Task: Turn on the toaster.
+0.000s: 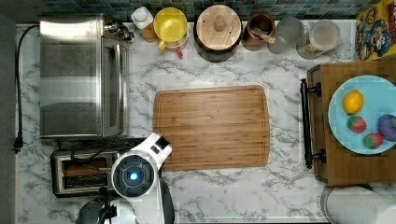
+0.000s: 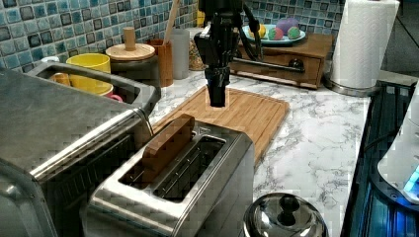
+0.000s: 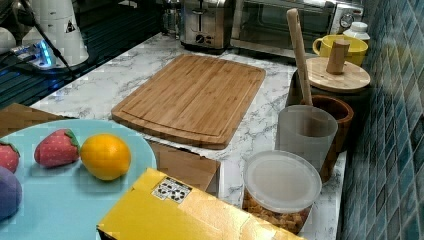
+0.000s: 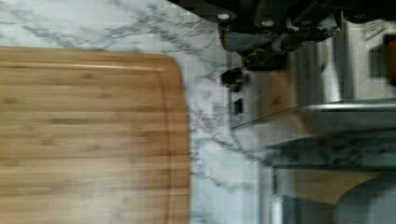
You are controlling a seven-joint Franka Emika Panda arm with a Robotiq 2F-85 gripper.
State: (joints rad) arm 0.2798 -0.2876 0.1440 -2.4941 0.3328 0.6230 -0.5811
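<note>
Small boxy brushed-steel pop-up toaster [image 1: 81, 173] sits at lower left of the top view, on the white marble counter [image 1: 243, 196], just below the large steel toaster oven with glass door [image 1: 81, 77]. In the left view the toaster [image 2: 197, 182] fills the lower centre; a brown slice of bread [image 2: 165, 143] stands tilted in the slot nearer the oven, and the other slot holds nothing visible. In the right view the toaster [image 3: 205, 22] is at top centre, its dial end facing the bamboo cutting board [image 3: 192, 97].

The black end effector [image 2: 218, 96] hangs upright in the upper centre of the left view, tip pointing down, beyond the toaster's far end and over the near edge of the cutting board [image 2: 247, 113]. Its fingers appear pressed together into one narrow tip with no gap showing. The white arm [image 1: 137, 175] covers the toaster's right end in the top view.

In the wrist view the toaster's end face [image 4: 280, 95] shows a dark knob, with marble between it and the cutting board [image 4: 88, 135].

A round shiny steel kettle [image 2: 284, 217] sits at the bottom of the left view, just beside the toaster.
</note>
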